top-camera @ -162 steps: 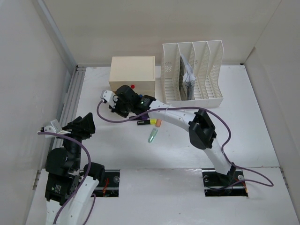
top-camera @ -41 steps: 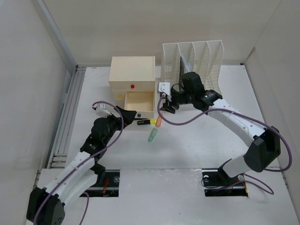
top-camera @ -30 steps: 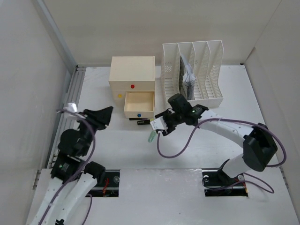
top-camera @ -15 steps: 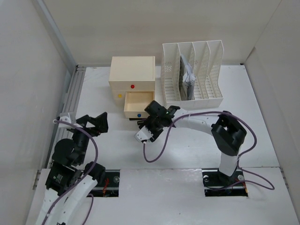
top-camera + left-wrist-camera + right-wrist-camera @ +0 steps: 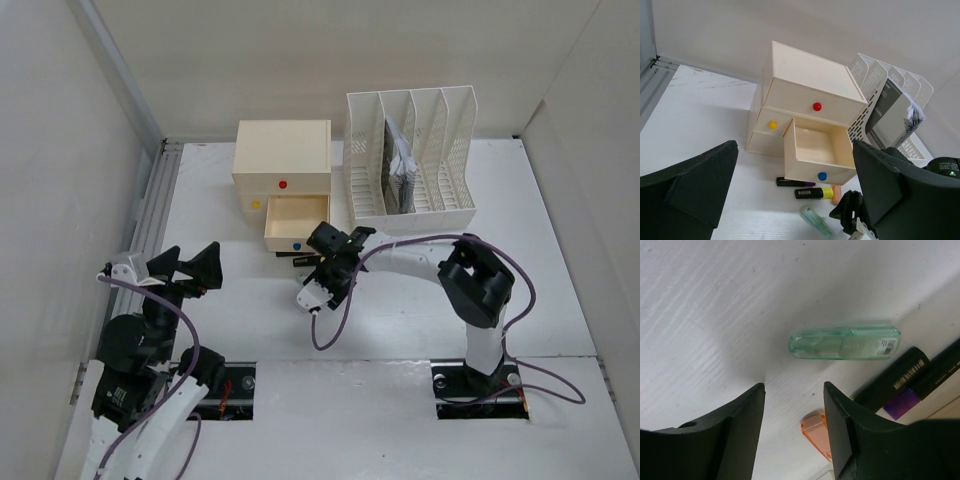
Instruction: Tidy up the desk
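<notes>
The desk carries a cream drawer box whose bottom drawer with a blue knob stands pulled out and looks empty. In front of it lie a black-and-purple marker, a black-and-yellow marker, an orange cap and a clear green marker. My right gripper hovers open just above the desk beside the green marker, the orange cap near its right finger, and holds nothing. My left gripper is wide open and empty at the near left, facing the box.
A white slotted file rack holding a booklet stands right of the drawer box. Pale walls enclose the desk, and a metal rail runs along its left edge. Two dark cut-outs hold the arm bases.
My right gripper has swung left to sit over the markers in front of the open drawer. My left arm has drawn back toward the near left with its jaws spread wide.
</notes>
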### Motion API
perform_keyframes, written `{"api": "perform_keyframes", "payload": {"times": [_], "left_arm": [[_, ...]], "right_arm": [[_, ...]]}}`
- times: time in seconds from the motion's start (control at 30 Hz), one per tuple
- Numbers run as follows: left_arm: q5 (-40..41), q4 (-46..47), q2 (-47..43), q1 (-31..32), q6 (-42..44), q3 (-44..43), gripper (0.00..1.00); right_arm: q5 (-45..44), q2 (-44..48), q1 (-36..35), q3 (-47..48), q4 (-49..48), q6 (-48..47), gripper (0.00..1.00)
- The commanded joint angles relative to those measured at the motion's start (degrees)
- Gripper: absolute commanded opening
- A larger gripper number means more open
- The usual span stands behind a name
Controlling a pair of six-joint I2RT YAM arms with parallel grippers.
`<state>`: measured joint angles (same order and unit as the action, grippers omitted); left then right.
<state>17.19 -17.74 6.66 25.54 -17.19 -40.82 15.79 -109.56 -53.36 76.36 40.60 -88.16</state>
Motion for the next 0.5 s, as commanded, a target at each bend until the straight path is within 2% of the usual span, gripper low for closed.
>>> {"api": "perform_keyframes", "payload": {"times": [0.0, 0.2, 0.3, 0.37, 0.47], "left_arm": [[0.39, 2.62, -1.21, 0.30, 0.93, -0.05, 0.99], [0.39, 2.62, -1.73, 0.30, 0.93, -0.05, 0.99], [0.39, 2.62, -1.73, 0.30, 0.93, -0.05, 0.99], [0.39, 2.62, -2.26, 0.30, 0.93, -0.05, 0.99], [0.39, 2.62, -2.87, 0.30, 0.93, -0.05, 0.99]], "right_arm": [[0.29, -0.39, -1.04, 0.91, 2.03, -1.22, 0.56], [2.23, -0.39, -2.71, 2.83, -2.01, 6.58, 0.53], [1.17, -1.53, -3.24, 7.04, -3.86, 17.73, 0.48], [1.17, -2.93, -3.76, 11.17, -2.45, 25.38, 0.48], [1.17, -2.94, -4.47, 12.49, -3.06, 33.63, 0.48]]}}
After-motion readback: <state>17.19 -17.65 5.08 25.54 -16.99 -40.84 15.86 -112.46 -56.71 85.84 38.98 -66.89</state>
